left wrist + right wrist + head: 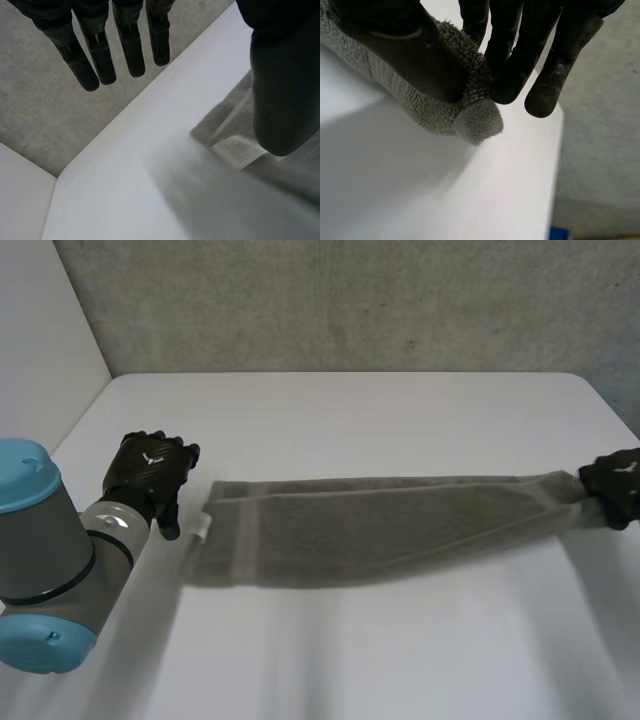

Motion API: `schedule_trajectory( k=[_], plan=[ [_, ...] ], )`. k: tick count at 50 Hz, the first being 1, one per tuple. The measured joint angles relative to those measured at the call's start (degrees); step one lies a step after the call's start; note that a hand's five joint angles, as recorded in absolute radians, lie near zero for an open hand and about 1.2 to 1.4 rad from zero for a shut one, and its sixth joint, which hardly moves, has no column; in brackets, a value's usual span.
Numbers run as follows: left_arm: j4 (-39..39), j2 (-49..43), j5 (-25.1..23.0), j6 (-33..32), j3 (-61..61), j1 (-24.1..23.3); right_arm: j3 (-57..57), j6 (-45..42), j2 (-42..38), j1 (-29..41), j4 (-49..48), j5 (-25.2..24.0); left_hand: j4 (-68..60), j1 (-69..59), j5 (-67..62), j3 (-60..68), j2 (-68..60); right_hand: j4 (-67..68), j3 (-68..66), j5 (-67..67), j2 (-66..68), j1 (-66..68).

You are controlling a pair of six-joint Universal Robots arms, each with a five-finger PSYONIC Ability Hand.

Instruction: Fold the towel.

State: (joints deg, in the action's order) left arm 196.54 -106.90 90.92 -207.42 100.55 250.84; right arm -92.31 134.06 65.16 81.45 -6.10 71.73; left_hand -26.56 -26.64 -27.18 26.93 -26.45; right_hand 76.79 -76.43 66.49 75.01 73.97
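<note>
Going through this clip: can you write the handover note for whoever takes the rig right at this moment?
Left hand: open, fingers straight, beside the towel's left end near its white label, holding nothing.
Right hand: shut on the towel, pinching its right end.
Towel: a long narrow strip across the table, apparently folded lengthwise.
Left to do: carry the right end over to the left with the right hand.

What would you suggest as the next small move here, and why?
Probably carry the held right end leftward over the towel with the right hand. The left hand's fingers are straight and hold nothing, while the right hand pinches the right end, and the fold likely needs only that end held, as the left end lies on the table.
</note>
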Motion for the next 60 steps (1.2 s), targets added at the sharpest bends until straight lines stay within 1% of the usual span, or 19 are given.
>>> schedule_trajectory(
  k=[6, 8, 12, 18, 21, 22, 27, 30, 34, 35, 36, 38, 39, 40, 42, 46, 48, 54, 60],
  plan=[
    [-0.02, 0.63, 0.04, 0.00, 0.02, 0.04, 3.74, -4.09, 1.09, -3.09, 2.87, 0.55, 0.00, 0.00, 0.00, 0.00, 0.00, 0.00, -0.21, 0.11, 0.00, 0.07],
    [-0.02, 0.79, 0.05, 0.00, -0.10, 0.05, 5.30, -4.54, 1.25, -2.02, 3.64, 1.10, 0.00, 0.01, 0.10, -0.02, 0.00, 0.00, -0.23, 0.11, 0.00, 0.20],
    [-0.02, 0.99, 0.09, 0.04, -0.61, 0.08, 8.70, -3.27, 1.49, 3.68, 4.41, 2.84, 0.06, 0.09, 0.16, -0.11, 0.02, 0.00, -0.25, 0.11, 0.00, 0.34],
    [-0.02, 1.54, 0.36, 0.17, -1.74, 0.04, 12.69, 2.34, 1.89, 18.57, 1.85, 5.59, 0.13, 0.11, 0.49, -0.12, 0.12, 0.00, -0.54, 0.11, 0.20, 0.34],
    [-0.02, 1.92, 0.53, 0.59, -2.37, -0.02, 13.82, 4.29, 1.51, 28.07, -2.09, 6.76, 0.13, 0.11, 0.49, -0.12, 0.12, 0.00, -0.56, 0.11, 0.20, 0.38],
    [-0.03, 1.96, 0.54, 0.70, -2.47, -0.03, 13.91, 4.44, 1.34, 29.47, -2.72, 6.88, 0.13, 0.11, 0.49, -0.12, 0.12, 0.00, -0.55, 0.11, 0.20, 0.42],
    [-0.08, 2.16, 0.67, 2.20, -3.37, -0.10, 14.72, 4.79, -3.04, 43.22, -9.37, 7.13, 0.13, 0.11, 0.49, -0.12, 0.12, 0.00, -0.56, 0.11, 0.20, 0.43],
    [-0.10, 2.12, 0.67, 2.78, -3.53, -0.16, 15.40, 4.30, -7.19, 48.84, -10.93, 6.70, 0.13, 0.11, 0.49, -0.12, 0.12, 0.00, -0.56, 0.11, 0.20, 0.43],
    [-0.11, 2.02, 0.68, 3.05, -3.44, -0.23, 16.55, 2.81, -12.85, 53.09, -10.67, 6.24, 0.13, 0.11, 0.49, -0.12, 0.12, -2.68, 2.10, -2.25, -0.78, -0.38],
    [-0.11, 2.00, 0.68, 3.07, -3.42, -0.24, 16.70, 2.50, -13.61, 53.46, -10.52, 6.21, 0.13, 0.11, 0.49, -0.12, 0.12, -6.74, 7.09, -6.41, -5.72, -5.02],
    [-0.11, 1.95, 0.68, 3.08, -3.36, -0.26, 16.96, 1.80, -15.04, 54.07, -10.07, 6.09, 0.13, 0.11, 0.49, -0.12, 0.12, -17.22, 16.57, -17.28, -16.64, -15.45],
    [-0.11, 1.89, 0.68, 3.07, -3.30, -0.27, 17.13, 1.11, -16.23, 54.39, -9.57, 6.06, 0.13, 0.11, 0.49, -0.12, 0.12, -29.28, 29.36, -29.99, -29.17, -27.97],
    [-0.11, 1.83, 0.67, 3.06, -3.26, -0.29, 17.19, 0.65, -16.93, 54.48, -9.13, 5.99, 0.13, 0.11, 0.49, -0.12, 0.12, -41.71, 40.44, -42.07, -40.82, -39.19],
    [-0.11, 1.79, 0.65, 3.05, -3.24, -0.31, 17.15, 0.42, -17.26, 54.38, -8.78, 5.95, 0.13, 0.11, 0.49, -0.12, 0.12, -50.38, 49.14, -52.37, -49.64, -48.86],
    [-0.11, 1.72, 0.61, 3.03, -3.25, -0.35, 16.83, 0.81, -16.73, 53.99, -8.43, 5.90, 0.13, 0.11, 0.49, -0.12, 0.12, -60.93, 60.33, -62.33, -59.79, -58.00],
    [-0.11, 1.61, 0.56, 3.00, -3.33, -0.46, 15.74, 2.98, -14.12, 52.87, -8.24, 5.84, 0.13, 0.11, 0.49, -0.11, 0.12, -62.07, 62.41, -62.89, -61.04, -60.35],
    [-0.10, 1.51, 0.53, 2.99, -3.43, -0.58, 12.98, 8.80, -7.81, 49.52, -8.31, 5.65, 0.13, 0.11, 0.49, -0.11, 0.12, -62.07, 62.43, -62.89, -61.04, -60.60],
    [-0.06, 1.41, 0.49, 2.98, -3.55, -1.21, 6.25, 18.83, 2.18, 42.17, -7.76, 5.49, 0.13, 0.11, 0.49, -0.11, 0.12, -62.07, 62.44, -62.89, -61.04, -60.77],
    [0.01, 1.30, 0.49, 2.99, -3.60, -2.58, -0.91, 21.57, 6.72, 35.43, -5.58, 5.09, 0.12, 0.11, 0.49, -0.12, 0.11, -62.07, 62.44, -62.89, -61.04, -60.82]
  ],
)
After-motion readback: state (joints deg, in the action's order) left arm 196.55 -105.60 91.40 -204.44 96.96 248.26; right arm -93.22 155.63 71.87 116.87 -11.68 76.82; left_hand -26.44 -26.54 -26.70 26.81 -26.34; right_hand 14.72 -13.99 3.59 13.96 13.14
